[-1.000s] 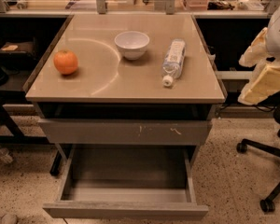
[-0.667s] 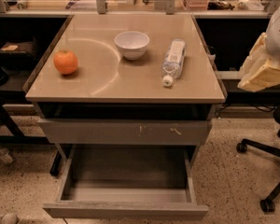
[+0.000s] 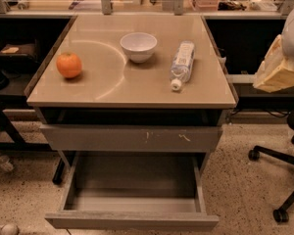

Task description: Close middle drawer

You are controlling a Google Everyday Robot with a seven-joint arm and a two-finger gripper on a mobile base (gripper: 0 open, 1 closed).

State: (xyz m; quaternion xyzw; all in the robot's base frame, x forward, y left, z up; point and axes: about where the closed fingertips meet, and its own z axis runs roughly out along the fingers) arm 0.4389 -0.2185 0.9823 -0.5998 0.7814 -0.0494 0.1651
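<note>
The middle drawer (image 3: 132,220) is pulled far out towards me, below the scratched grey front (image 3: 132,138). Its long grey tray-like inside (image 3: 134,180) shows nothing in it, and its flat front lies along the bottom edge of the view. My arm enters at the right edge, and the pale gripper (image 3: 277,75) hangs beside the table's right side well above tabletop height. It is well above and to the right of the open drawer and touches nothing.
On the tan tabletop (image 3: 103,82) sit an orange (image 3: 69,65), a white bowl (image 3: 138,46) and a lying water bottle (image 3: 182,64). A dark gap runs under the tabletop. An office chair base (image 3: 279,180) stands on the floor at the right. Dark shelving flanks both sides.
The gripper has closed at the right edge. The drawer and the tabletop items have not moved.
</note>
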